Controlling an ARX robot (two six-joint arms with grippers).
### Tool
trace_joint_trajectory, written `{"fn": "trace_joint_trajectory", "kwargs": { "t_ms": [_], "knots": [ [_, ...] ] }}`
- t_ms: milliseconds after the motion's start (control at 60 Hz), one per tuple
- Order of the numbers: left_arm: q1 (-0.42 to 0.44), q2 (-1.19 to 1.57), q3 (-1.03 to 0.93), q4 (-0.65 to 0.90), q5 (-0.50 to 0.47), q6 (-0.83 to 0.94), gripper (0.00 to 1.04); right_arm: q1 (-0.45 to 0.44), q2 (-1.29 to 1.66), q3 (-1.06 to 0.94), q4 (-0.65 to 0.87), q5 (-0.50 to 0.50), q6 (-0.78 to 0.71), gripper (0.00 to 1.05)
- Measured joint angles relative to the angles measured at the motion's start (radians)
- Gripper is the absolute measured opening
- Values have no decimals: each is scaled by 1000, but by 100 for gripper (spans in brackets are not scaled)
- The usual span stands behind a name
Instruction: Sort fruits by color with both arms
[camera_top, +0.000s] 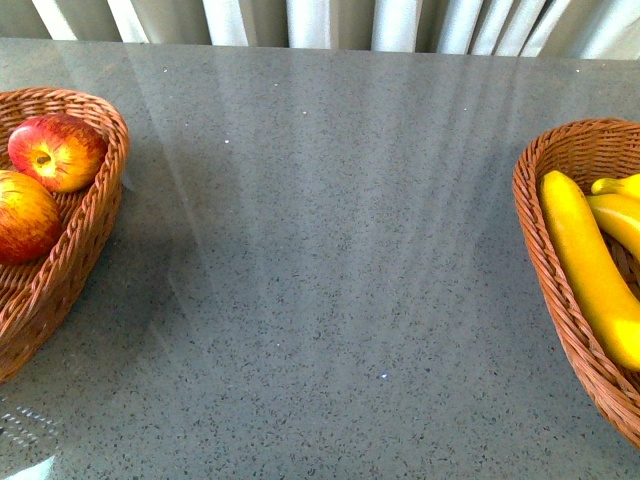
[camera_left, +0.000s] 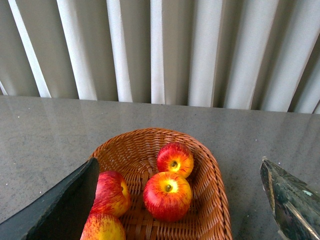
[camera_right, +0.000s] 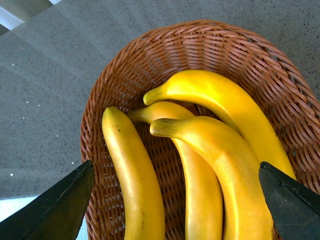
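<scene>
A grey speckled bench (camera_top: 330, 260) carries two woven wicker baskets, and no brand, label or writing can be read on anything in view. In the front view the left basket (camera_top: 85, 250) sits at the bench's left edge and the right basket (camera_top: 560, 290) at its right edge, well apart, with bare bench between them. Neither arm shows in that view.

The left basket holds the apples. The left wrist view shows four: a small apple (camera_left: 175, 159) toward the basket's far rim, a larger apple (camera_left: 167, 195) touching it on the near side, a third apple (camera_left: 111, 192) beside that one, and a fourth apple (camera_left: 103, 227) at the frame edge, partly cut off. Each is red streaked with yellow.

The right basket holds the bananas. In the right wrist view four lie side by side, stems pointing toward the basket's far rim: an outer banana (camera_right: 134, 180), a middle banana (camera_right: 197, 175), a thick banana (camera_right: 230, 170) partly over it, and a fourth banana (camera_right: 230, 107) nearest the basket wall.

The left end effector (camera_left: 182, 200) hangs above the apple basket, jaws spread wide and holding nothing. The right end effector (camera_right: 175, 200) hangs likewise above the bananas, jaws apart and empty, though only the jaw tips show.

Pale vertical blinds (camera_left: 160, 50) stand behind the bench.
</scene>
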Motion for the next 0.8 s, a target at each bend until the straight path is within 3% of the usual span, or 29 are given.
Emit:
{"fn": "trace_joint_trajectory", "kwargs": {
  "t_ms": [133,217,283,334,400,650,800],
  "knots": [
    [0,0,0,0,0,0,96,0,8,-20,43,-5,-13,94],
    [0,0,0,0,0,0,96,2,29,-143,413,-20,-136,82],
    [0,0,0,0,0,0,96,13,18,-281,763,-19,-252,67],
    [0,0,0,0,0,0,96,21,-19,-313,867,-11,-289,56],
    [0,0,0,0,0,0,96,61,-80,-335,876,47,-312,44],
    [0,0,0,0,0,0,96,87,-214,-424,816,55,-336,2],
    [0,0,0,0,0,0,96,87,-307,-481,770,55,-341,2]
  ]
}}
